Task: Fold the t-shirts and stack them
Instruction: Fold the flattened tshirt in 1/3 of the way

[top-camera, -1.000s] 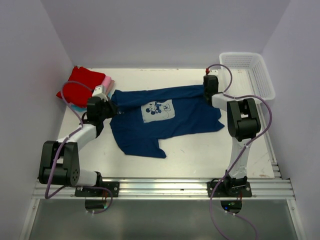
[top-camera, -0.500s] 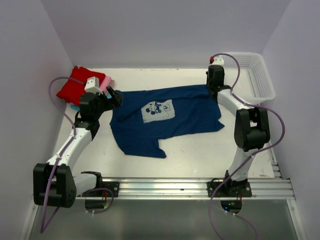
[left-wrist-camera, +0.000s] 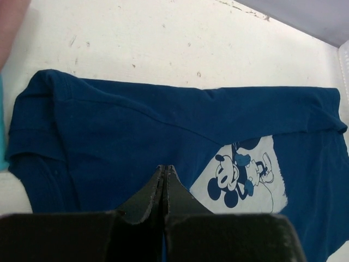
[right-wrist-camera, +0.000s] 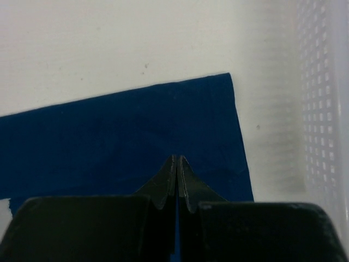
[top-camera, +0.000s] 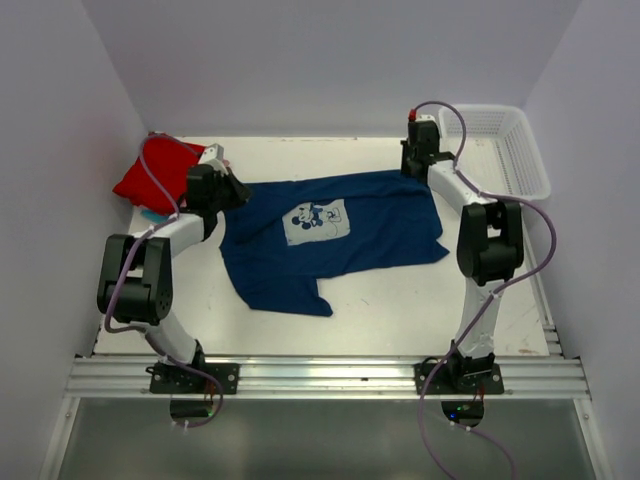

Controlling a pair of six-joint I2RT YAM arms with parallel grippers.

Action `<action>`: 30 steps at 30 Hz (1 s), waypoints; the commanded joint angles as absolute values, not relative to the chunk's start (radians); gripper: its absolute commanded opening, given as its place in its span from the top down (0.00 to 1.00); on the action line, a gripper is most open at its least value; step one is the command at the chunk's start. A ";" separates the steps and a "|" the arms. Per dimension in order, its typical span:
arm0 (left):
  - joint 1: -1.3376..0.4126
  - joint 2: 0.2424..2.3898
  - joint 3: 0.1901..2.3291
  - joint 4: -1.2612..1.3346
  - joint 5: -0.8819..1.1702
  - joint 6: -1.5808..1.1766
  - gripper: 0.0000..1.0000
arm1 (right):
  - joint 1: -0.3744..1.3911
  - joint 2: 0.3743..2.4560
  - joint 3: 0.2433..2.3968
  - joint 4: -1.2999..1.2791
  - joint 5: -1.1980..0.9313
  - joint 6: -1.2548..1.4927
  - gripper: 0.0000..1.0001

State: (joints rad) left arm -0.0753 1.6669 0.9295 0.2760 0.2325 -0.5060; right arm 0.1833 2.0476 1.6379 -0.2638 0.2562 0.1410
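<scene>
The navy t-shirt (top-camera: 340, 240) lies spread on the table with its pale cartoon print (top-camera: 316, 221) facing up and its far edge folded over. My left gripper (top-camera: 238, 192) hovers at the shirt's left end. In the left wrist view its tips (left-wrist-camera: 164, 167) are shut, with nothing between them, over the navy cloth (left-wrist-camera: 120, 125) beside the print (left-wrist-camera: 245, 174). My right gripper (top-camera: 414, 170) is at the shirt's far right corner. Its jaws (right-wrist-camera: 178, 158) are shut and empty above the cloth (right-wrist-camera: 136, 125). Folded red t-shirt (top-camera: 155, 172) tops a stack at far left.
A white mesh basket (top-camera: 515, 150) stands at the back right, and its wall (right-wrist-camera: 327, 109) is close to my right gripper. Pink (left-wrist-camera: 8, 22) and teal (left-wrist-camera: 2, 136) edges of the stack show beside my left gripper. Walls enclose the table on three sides.
The left arm has re-posed and its gripper has shifted slightly right along the shirt's left end. The right wrist moved a little farther back. The navy shirt has not moved.
</scene>
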 commanded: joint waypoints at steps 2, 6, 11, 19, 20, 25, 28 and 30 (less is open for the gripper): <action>-0.081 1.750 0.994 0.443 0.290 -0.563 1.00 | 0.186 2.078 1.695 -0.330 0.177 0.193 1.00; -0.081 1.824 1.017 0.460 0.307 -0.558 1.00 | 0.186 2.106 1.706 -0.347 0.135 0.207 1.00; -0.081 1.864 1.023 0.413 0.281 -0.546 1.00 | 0.186 2.144 1.723 -0.377 0.097 0.233 1.00; -0.083 1.902 1.011 0.348 0.241 -0.543 1.00 | 0.184 2.223 1.766 -0.405 0.110 0.242 1.00; -0.083 1.913 1.025 0.341 0.248 -0.543 1.00 | 0.184 2.229 1.769 -0.413 0.113 0.245 1.00; -0.083 1.991 1.092 0.313 0.262 -0.543 1.00 | 0.184 2.246 1.773 -0.426 0.120 0.255 1.00; -0.083 2.060 1.149 0.276 0.284 -0.537 1.00 | 0.184 2.244 1.767 -0.428 0.133 0.255 1.00; -0.083 2.113 1.215 0.259 0.290 -0.535 1.00 | 0.183 2.243 1.767 -0.428 0.140 0.253 1.00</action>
State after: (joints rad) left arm -0.0792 2.0449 1.1267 0.2958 0.2752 -0.5396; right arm 0.1833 2.2448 1.7325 -0.4068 0.1181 0.2432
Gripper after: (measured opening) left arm 0.004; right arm 0.008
